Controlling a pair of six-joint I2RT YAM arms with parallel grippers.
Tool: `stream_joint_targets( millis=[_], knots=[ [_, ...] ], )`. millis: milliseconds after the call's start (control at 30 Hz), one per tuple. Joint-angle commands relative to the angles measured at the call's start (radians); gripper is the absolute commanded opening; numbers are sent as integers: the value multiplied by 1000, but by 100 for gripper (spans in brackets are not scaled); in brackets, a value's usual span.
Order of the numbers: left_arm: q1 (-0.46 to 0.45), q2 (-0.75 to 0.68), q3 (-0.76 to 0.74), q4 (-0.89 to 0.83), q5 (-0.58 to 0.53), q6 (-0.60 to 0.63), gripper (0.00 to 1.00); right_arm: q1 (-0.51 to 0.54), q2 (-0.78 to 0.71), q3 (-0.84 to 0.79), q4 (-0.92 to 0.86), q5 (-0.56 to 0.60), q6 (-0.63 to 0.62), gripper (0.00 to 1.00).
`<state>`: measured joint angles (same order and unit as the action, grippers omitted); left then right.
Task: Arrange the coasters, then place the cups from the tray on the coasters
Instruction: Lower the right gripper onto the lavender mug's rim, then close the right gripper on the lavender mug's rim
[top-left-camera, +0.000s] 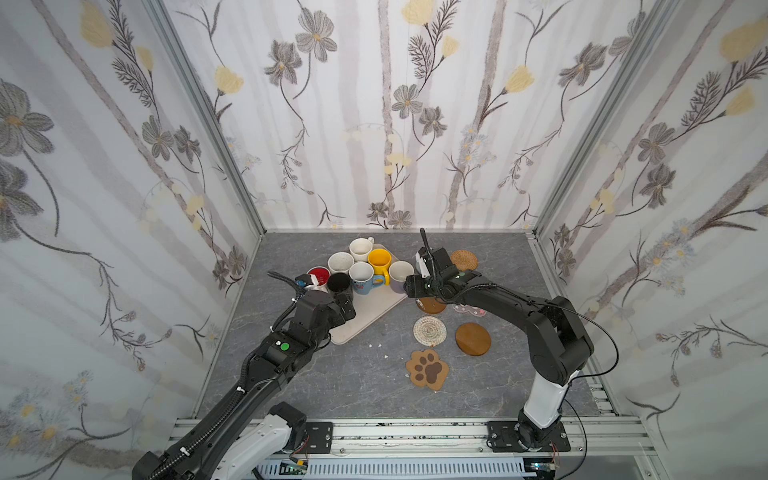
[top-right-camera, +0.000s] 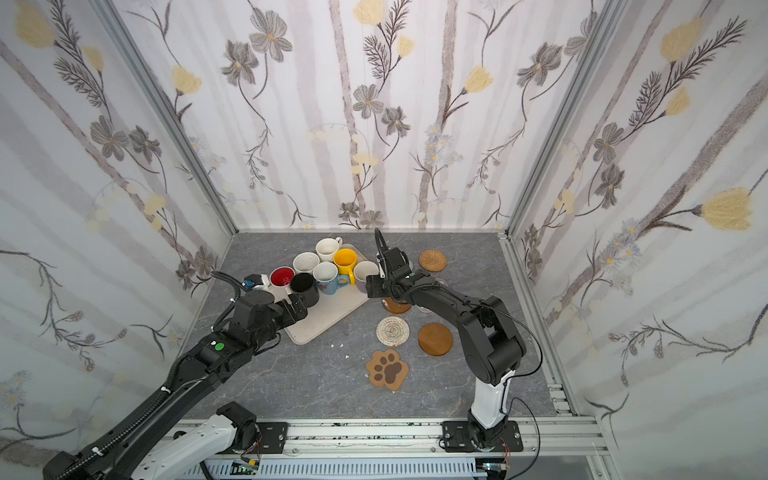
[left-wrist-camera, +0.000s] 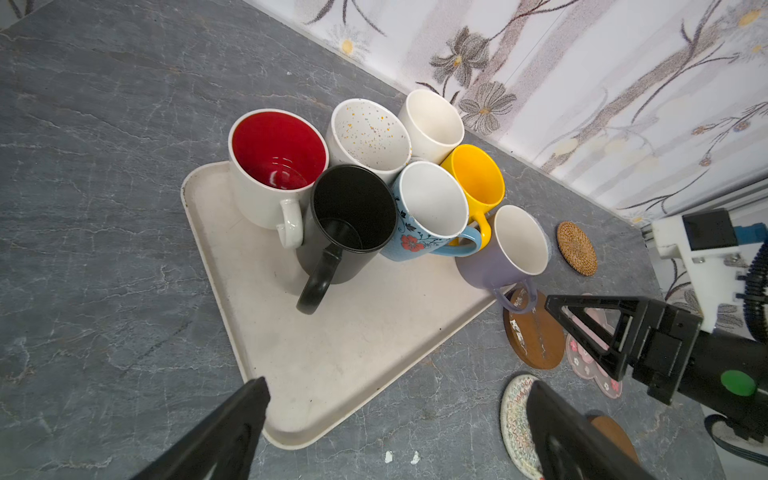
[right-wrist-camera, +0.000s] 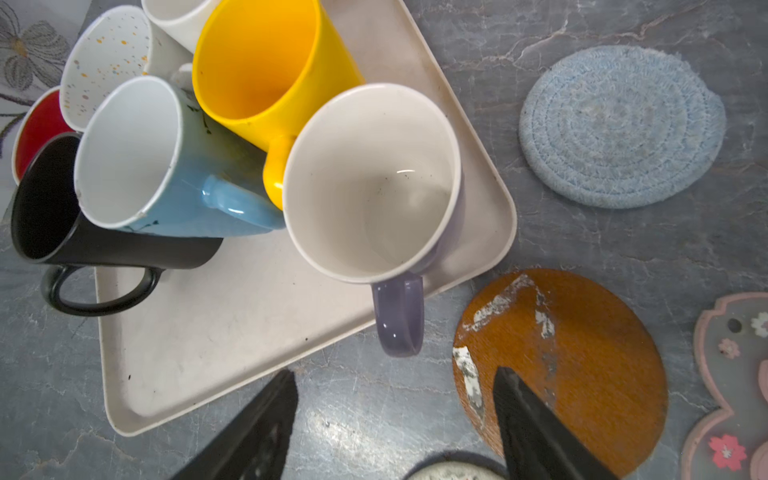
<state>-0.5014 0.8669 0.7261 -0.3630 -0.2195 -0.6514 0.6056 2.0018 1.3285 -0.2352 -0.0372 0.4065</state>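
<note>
Left jaws and right jaws are held spread, empty. The lavender mug (right-wrist-camera: 374, 183) just ahead of the right jaws could be tipped if its handle is clipped.

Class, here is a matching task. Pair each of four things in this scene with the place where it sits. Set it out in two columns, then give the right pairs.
Things
1. lavender mug
2. black mug
3. paw-print mat
4. woven straw mat

Places
A. flat on the table, nearest its front edge
B. on the tray, next to the red-lined mug
C. flat on the table, in its back right part
D. at the tray's corner, handle poking out past the rim

Pairs: 1-D, 2-B, 3-A, 4-C
</note>
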Motion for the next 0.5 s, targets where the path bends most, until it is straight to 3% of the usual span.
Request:
stream_joint_targets(
  millis=[0,267,467],
  knots=[
    [12,-23,7,16,9,22,100,6,33,32,-17,44,-18,73],
    [46,-100,-11,14,10,9,100,26,136,130,-52,47,-25,66],
    [72,-87,-7,12,86,41,100,33,184,177,-67,49,-23,58]
  ],
)
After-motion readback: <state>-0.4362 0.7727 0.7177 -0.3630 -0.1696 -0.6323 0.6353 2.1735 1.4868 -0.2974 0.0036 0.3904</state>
